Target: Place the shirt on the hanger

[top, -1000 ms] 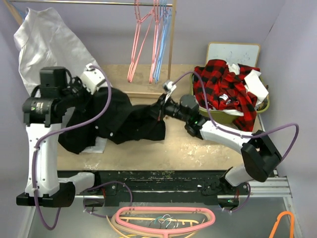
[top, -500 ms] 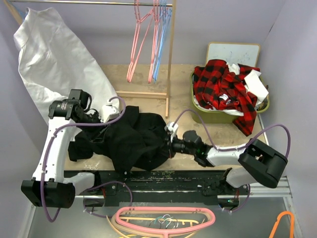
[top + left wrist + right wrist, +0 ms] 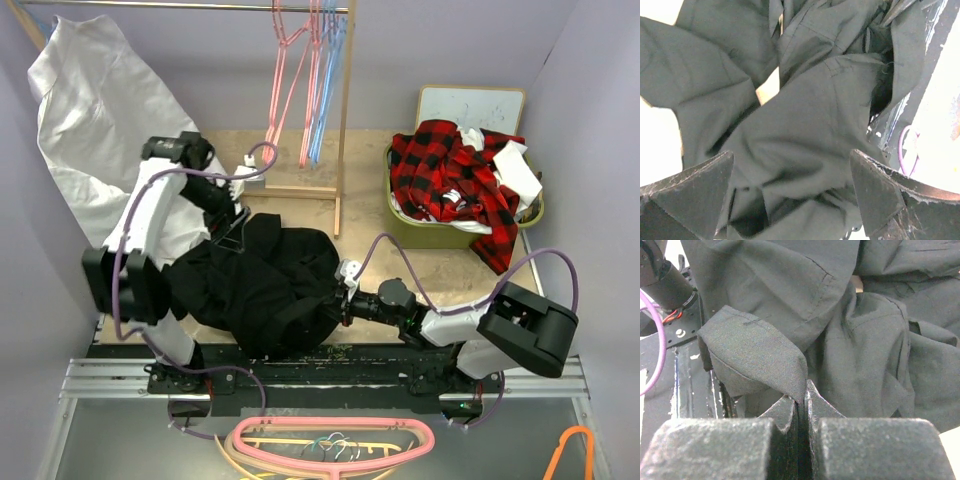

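The black shirt (image 3: 262, 288) lies bunched in a heap near the table's front edge. My left gripper (image 3: 234, 226) hovers at the heap's upper left edge, wide open. In the left wrist view its fingers (image 3: 692, 192) stand far apart over the shirt (image 3: 805, 115) with nothing gripped between them. My right gripper (image 3: 338, 300) is low at the heap's right side, shut on a fold of the shirt (image 3: 760, 355), the cloth pinched between its tips (image 3: 802, 401). The light blue hanger (image 3: 325, 95) hangs on the rail at the back among pink ones.
A big white cloth (image 3: 95, 120) drapes at the back left. A green basket (image 3: 440, 235) with a red plaid shirt (image 3: 450, 175) stands at the right, with a white board (image 3: 470, 105) behind it. A wooden post (image 3: 344, 130) stands behind the heap. A pink hanger (image 3: 330, 432) lies below the table.
My left gripper opened and let go of the shirt, and now hangs above the heap. My right gripper, still shut, dragged the shirt toward the front edge.
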### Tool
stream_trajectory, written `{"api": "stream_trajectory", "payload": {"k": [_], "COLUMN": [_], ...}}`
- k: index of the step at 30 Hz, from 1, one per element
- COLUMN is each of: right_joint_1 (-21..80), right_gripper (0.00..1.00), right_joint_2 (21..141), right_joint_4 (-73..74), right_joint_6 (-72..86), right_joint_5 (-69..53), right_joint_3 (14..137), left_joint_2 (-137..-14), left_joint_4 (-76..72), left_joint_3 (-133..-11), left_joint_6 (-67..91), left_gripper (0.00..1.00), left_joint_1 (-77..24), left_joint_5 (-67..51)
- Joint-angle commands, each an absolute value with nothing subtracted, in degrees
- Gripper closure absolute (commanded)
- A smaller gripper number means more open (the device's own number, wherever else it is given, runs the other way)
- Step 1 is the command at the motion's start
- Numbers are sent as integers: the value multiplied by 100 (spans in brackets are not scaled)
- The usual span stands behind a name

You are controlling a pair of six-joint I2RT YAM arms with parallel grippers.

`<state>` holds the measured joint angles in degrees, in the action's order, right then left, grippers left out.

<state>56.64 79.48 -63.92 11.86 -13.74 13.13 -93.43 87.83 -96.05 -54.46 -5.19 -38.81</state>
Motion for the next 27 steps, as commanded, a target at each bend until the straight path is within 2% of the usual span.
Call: {"api": "stream_trajectory", "payload": {"k": [1, 4, 9, 14, 17, 19, 21, 24, 25, 27], "right_joint_1": [5704, 5713, 5713, 5708, 5708, 5711, 5712, 5713, 5708, 5705], "right_gripper": [100, 100, 100, 100, 100, 100, 100, 100, 100, 100], "right_joint_2": [8118, 8222, 8266, 8238, 8231, 8243, 8268, 8273, 8248, 8093], "right_joint_4": [-7299, -7450, -7491, -7571, -7557, -7543, -7538, -7509, -7507, -7406], "right_joint_6": [1010, 1053, 1063, 1106, 1107, 1105, 1112, 1136, 1153, 1208], "right_joint_5": [-1226, -1256, -1204, -1106, -1107, -1127, -1134, -1122, -1093, -1000], "right_joint_3": [1230, 1225, 1228, 1161, 1164, 1182, 1214, 1271, 1289, 1369], "left_joint_2": [-10157, -10500, -11279, -11477, -11481, -11465, -11455, -11264, -11062, -10436], "left_joint_4": [8486, 8156, 8707, 8399, 8212, 8125, 8134, 8399, 8446, 8480], "left_joint_3": [-9699, -9801, -10200, -9658, -9265, -9100, -9017, -9093, -9135, -9221], "left_joint_6": [-5681, -5627, -5909, -5890, -5882, -5859, -5835, -5857, -5843, -5756], "left_gripper": [1, 1, 1, 1, 8, 20, 42, 90, 100, 100], "left_joint_1": [-685, -704, -878, -914, -918, -921, -923, -1002, -1030, -1069], "left_joint_5": [-4070, -4016, -4245, -3924, -3766, -3684, -3672, -3831, -3887, -3963]}}
